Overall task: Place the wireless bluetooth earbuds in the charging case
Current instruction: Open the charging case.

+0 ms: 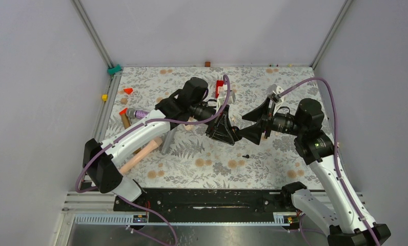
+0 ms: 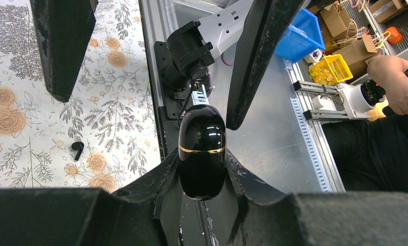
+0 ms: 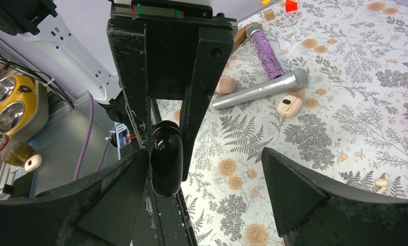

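Note:
The charging case point(image 2: 202, 151) is a glossy black oval with a gold seam. My left gripper point(image 2: 202, 160) is shut on its lower half and holds it in the air above the table's middle point(image 1: 227, 130). In the right wrist view the case point(image 3: 166, 163) hangs close to my right gripper's left finger point(image 3: 115, 192), inside the wide gap of the open right gripper point(image 3: 204, 154). The two grippers face each other, with the right gripper point(image 1: 249, 125) around the case's end. One tiny black earbud point(image 1: 246, 156) lies on the floral cloth below them, also seen as an earbud point(image 2: 78, 149) from the left wrist.
A silver microphone point(image 3: 261, 91), a purple glitter handle point(image 3: 266, 51) and a small beige oval point(image 3: 289, 106) lie by the left arm. A red box point(image 1: 220, 88) stands at the back. A peach cylinder point(image 1: 140, 156) lies by the left arm. The metal rail point(image 1: 202, 200) runs along the near edge.

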Robot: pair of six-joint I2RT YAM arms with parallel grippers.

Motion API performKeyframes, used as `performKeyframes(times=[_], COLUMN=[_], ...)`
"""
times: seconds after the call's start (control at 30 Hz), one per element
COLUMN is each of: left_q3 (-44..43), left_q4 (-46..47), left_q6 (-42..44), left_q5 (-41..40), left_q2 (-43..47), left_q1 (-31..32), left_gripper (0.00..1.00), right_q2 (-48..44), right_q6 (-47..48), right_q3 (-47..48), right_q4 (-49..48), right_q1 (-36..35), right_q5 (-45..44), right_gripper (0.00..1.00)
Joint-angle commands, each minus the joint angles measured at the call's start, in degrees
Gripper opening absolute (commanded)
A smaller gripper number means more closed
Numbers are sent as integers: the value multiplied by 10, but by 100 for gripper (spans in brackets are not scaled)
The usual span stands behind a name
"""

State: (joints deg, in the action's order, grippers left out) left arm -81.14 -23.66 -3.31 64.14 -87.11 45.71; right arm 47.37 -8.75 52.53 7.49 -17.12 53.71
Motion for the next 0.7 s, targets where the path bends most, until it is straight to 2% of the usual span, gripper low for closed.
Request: performKeyframes(times=[0.0, 0.37, 0.67], left_q3=[-19, -22, -17], left_q4=[13, 13, 5], left_q6=[15, 15, 26], left_q5=[28, 29, 48], left_q2=[16, 15, 20], left_q1=[2, 1, 1], left_gripper=[0, 0, 0], right_q2=[2, 5, -27], right_q6=[23, 47, 109], right_q3=[5, 8, 13], right_q4=[6, 24, 50], right_q1=[-9, -13, -13], right_q5=[18, -3, -81], right_gripper=[89, 89, 91])
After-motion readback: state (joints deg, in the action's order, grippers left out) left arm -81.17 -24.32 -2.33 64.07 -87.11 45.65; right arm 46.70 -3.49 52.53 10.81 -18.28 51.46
